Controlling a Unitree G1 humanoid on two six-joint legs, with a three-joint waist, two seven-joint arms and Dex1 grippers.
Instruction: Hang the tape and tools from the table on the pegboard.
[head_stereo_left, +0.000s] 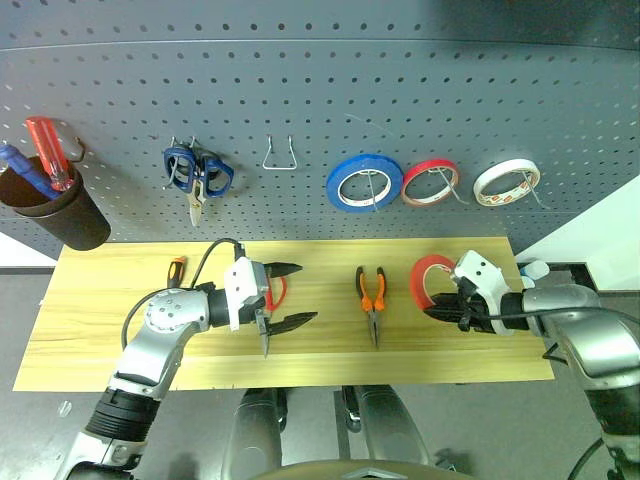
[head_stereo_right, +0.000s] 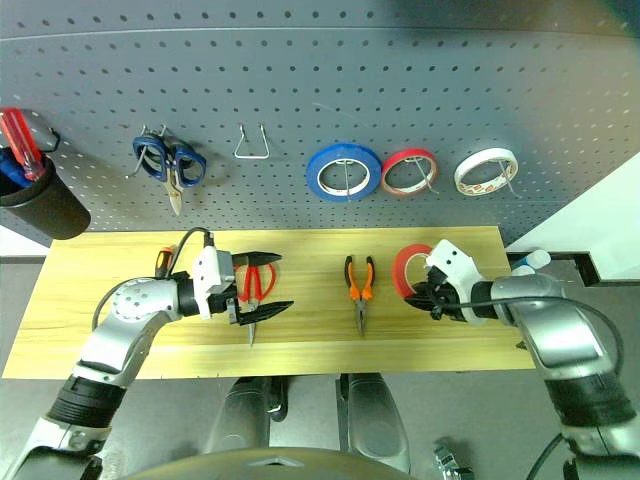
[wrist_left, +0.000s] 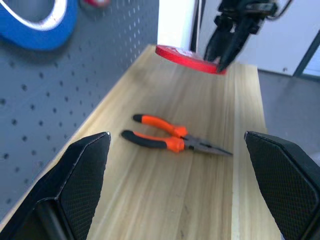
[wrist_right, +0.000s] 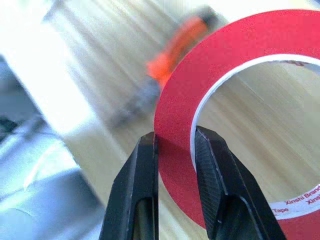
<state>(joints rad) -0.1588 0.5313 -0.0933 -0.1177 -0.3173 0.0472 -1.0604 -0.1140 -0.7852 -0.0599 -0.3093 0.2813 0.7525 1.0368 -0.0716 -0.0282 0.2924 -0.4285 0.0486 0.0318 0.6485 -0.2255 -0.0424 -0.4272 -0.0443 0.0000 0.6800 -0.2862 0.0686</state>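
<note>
The red tape (head_stereo_left: 432, 280) is pinched by its rim in the right tool (head_stereo_left: 447, 308), leaving its hole free for a pegboard (head_stereo_left: 320, 110) hook; the left tool (head_stereo_left: 290, 296) is held wide above the worktop (head_stereo_left: 110, 330).

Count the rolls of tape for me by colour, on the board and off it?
Red: 2, one on a pegboard hook, one in the right gripper
Blue: 1
White: 1
Total: 4
</note>
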